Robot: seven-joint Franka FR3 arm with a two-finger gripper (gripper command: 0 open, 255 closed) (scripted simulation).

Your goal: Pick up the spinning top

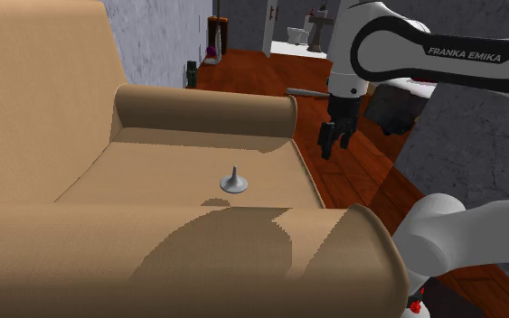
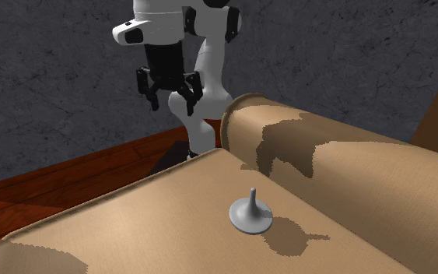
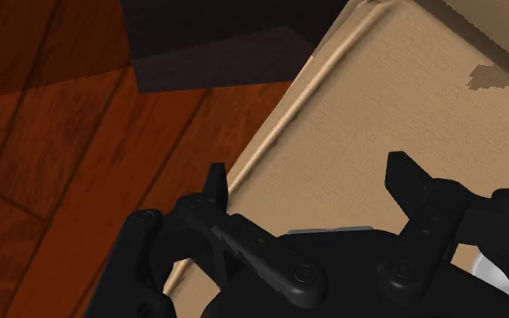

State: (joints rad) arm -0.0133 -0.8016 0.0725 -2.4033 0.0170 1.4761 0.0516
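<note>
Oddly little of the spinning top (image 1: 233, 183) was hidden. It stood upright on the tan sofa seat (image 1: 153, 172), stem up, nearer to one of the two rolled armrests than to the other. In the shoulder view the near armrest (image 1: 198, 257) cut off the seat's closest strip, and the far armrest (image 1: 207, 108) covered its other edge. The backrest (image 1: 35, 72) ran out of the picture.

From the second exterior view the grey top (image 2: 250, 214) sat on the seat (image 2: 116, 226) beside its own shadow. One armrest (image 2: 341, 156) rose just behind it. The white arm (image 2: 209, 54) was cut off above the wrist.

The claw (image 1: 334, 149) hung past the seat's front edge, over the red-brown wooden floor (image 1: 356, 176) and well apart from the top. Its fingers stood apart with nothing between them, as both the second exterior view (image 2: 170, 100) and the wrist view (image 3: 306, 172) showed.

Looking along the hand, the seat's piped edge (image 3: 279, 126) ran slantwise under the claw, with floorboards (image 3: 62, 135) on one side and cushion (image 3: 406, 99) on the other. The claw's black body hid the cushion nearest the camera. A pale curved sliver (image 3: 492, 271) beside one finger was possibly the top's rim, though too little of it showed to be sure.
</note>
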